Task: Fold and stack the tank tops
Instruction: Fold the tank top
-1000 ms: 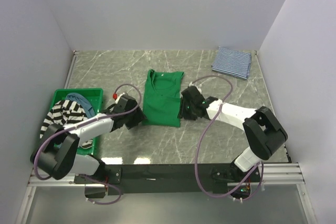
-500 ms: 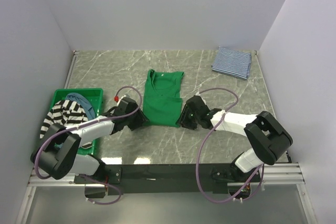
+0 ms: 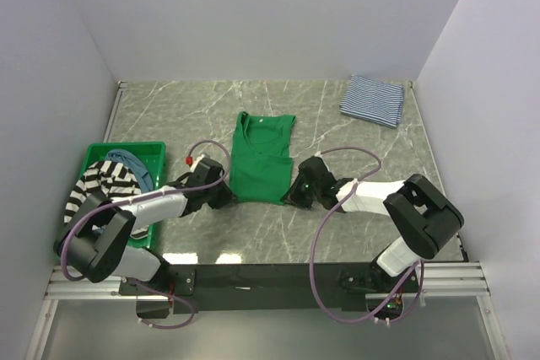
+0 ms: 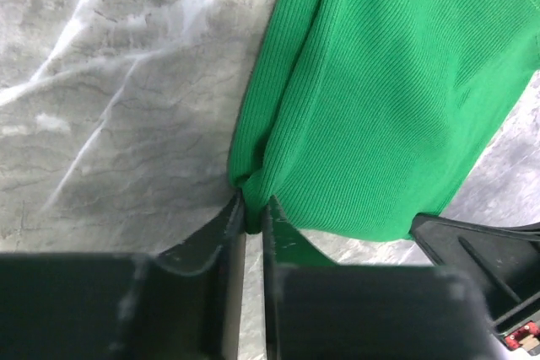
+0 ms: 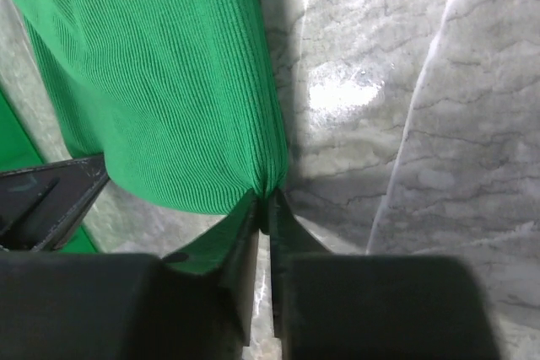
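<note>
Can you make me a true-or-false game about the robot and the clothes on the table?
1. The left gripper and the right gripper both pinch the green top. True.
2. The green top is folded in the far right corner. False: it lies in the middle of the table. The folded one in that corner is the thin-striped top.
3. A black-white striped top lies in the bin. True.
4. The bin stands on the right side. False: it stands on the left.
5. The right gripper is wide open. False: it is shut on a near corner of the green top.
</note>
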Robot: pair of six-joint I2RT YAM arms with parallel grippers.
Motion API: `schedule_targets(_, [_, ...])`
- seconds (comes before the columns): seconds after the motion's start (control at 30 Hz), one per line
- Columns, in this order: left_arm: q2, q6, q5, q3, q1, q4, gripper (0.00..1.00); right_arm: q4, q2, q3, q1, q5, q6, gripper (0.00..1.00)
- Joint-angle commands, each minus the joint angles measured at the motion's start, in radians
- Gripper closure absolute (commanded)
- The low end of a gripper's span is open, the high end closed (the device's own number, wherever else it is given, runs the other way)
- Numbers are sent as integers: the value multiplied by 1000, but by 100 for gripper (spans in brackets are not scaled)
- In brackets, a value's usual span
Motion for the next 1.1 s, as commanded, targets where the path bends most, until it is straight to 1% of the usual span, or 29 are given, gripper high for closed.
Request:
schedule_targets(0.0, [21,13,-22,-13,-16,-26,91,-46,33,-3,10,48,-39,94])
schedule_targets(0.03, [19,15,-22,-10,-22,-33,95,-78,30,6,11,53,-56,100])
schedule_targets(0.07, [12,16,-24,-8,-27,-39,100,-87,22,22,11,59,-71,100])
schedule_targets(0.17, [-23,9,-31,-5,-61,-75,99,-161,-33,19,36,90,-123,100])
schedule_targets(0.2, [-37,3,-47,-5,-73,-110,99,-176,-52,14,45,100,-137,100])
schedule_targets(0.23, [-54,-16,-56,-5,-108,-127,99,-205,-70,7,60,99,-145,100])
schedule_targets(0.3, [-114,-40,-65,-18,-140,-162,100,-231,-122,-15,105,101,-154,100])
schedule_targets(0.37, [-192,-89,-73,-41,-195,-207,99,-262,-176,-45,139,130,-146,100])
schedule_targets(0.4, [-220,-108,-82,-47,-215,-226,99,-274,-194,-55,181,137,-136,100])
schedule_targets(0.43, [-246,-143,-97,-53,-254,-274,100,-302,-211,-61,201,145,-130,100])
schedule_targets(0.5, [-336,-183,-117,-67,-297,-328,99,-329,-262,-76,251,154,-104,100])
schedule_targets(0.57, [-419,-244,-145,-74,-364,-406,99,-375,-312,-87,317,162,-82,100])
schedule_targets(0.63, [-464,-307,-165,-79,-431,-450,99,-423,-351,-92,370,174,-44,100])
schedule_targets(0.67, [-500,-324,-174,-79,-447,-486,100,-437,-389,-90,380,179,-33,100])
schedule_targets(0.73, [-536,-350,-179,-73,-475,-506,99,-478,-446,-81,386,182,-18,100])
schedule_targets(0.83, [-559,-350,-206,-4,-475,-544,99,-536,-495,-27,383,214,-30,100])
schedule_targets(0.87, [-560,-347,-221,16,-475,-549,99,-547,-497,6,368,222,-36,100])
schedule_targets(0.9, [-557,-338,-266,37,-475,-555,99,-553,-494,22,355,222,-56,100])
schedule_targets(0.97, [-530,-301,-294,103,-452,-557,99,-547,-469,61,312,194,-83,100])
schedule_targets(1.0, [-515,-277,-286,123,-429,-549,99,-540,-460,71,265,179,-112,100])
schedule_targets(1.03, [-496,-219,-269,143,-367,-523,99,-521,-443,82,242,150,-126,100])
schedule_targets(1.07, [-463,-188,-248,175,-331,-503,99,-511,-432,106,220,134,-140,100])
